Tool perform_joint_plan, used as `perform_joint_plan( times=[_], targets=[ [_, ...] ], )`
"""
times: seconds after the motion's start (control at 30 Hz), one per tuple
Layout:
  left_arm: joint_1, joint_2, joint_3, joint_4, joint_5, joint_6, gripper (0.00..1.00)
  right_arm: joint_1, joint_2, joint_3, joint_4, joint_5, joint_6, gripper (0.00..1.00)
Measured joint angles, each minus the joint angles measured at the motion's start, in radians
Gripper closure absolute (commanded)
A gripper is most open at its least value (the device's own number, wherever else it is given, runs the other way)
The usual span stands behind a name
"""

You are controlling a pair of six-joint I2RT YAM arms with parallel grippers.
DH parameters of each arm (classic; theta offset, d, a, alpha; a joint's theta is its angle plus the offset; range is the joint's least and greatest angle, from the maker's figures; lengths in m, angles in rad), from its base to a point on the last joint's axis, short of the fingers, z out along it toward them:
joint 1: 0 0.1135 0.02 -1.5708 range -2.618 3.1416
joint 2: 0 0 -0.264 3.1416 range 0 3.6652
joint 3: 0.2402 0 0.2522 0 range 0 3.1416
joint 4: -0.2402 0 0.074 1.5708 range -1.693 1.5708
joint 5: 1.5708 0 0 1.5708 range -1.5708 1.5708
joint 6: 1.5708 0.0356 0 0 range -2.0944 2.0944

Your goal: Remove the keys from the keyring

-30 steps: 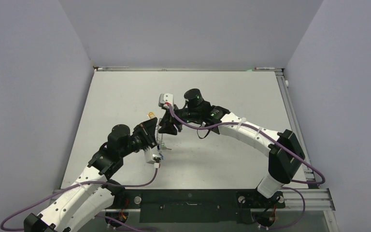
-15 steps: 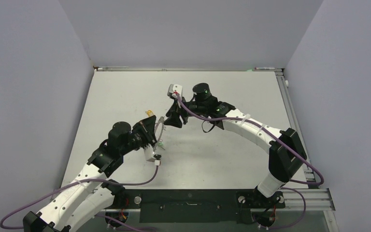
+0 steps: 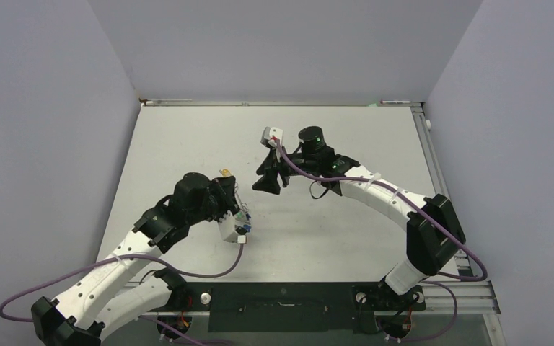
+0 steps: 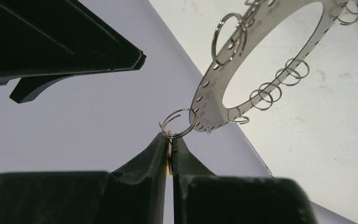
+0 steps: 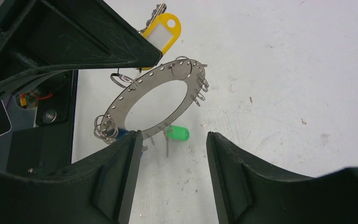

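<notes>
The keyring [image 5: 121,101] hangs tilted above the tabletop [image 5: 284,70] from the left hand [image 4: 169,140], which is pinched together on a yellow key tag at the keyring's rim. Near the keyring, not touching it, the right hand [image 5: 175,135] faces it with fingers apart. A green key [image 5: 179,134] sits at the keyring's lower edge.

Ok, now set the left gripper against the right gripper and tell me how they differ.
The left gripper is shut, pinching a yellow key tag on the rim of the keyring. The right gripper stands open and grips nothing. The left gripper holds the keyring up, while the right gripper only has it ahead of its jaws, ungripped. Both are black.
</notes>
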Motion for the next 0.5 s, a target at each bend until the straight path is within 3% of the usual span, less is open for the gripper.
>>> perform_joint_plan(
  times=[0.5],
  targets=[
    [-0.113,0.067,0.005,-0.077,-0.086,-0.259,1.0,-0.002,-0.035,-0.13,0.107,-0.035,0.052,0.48]
  ],
)
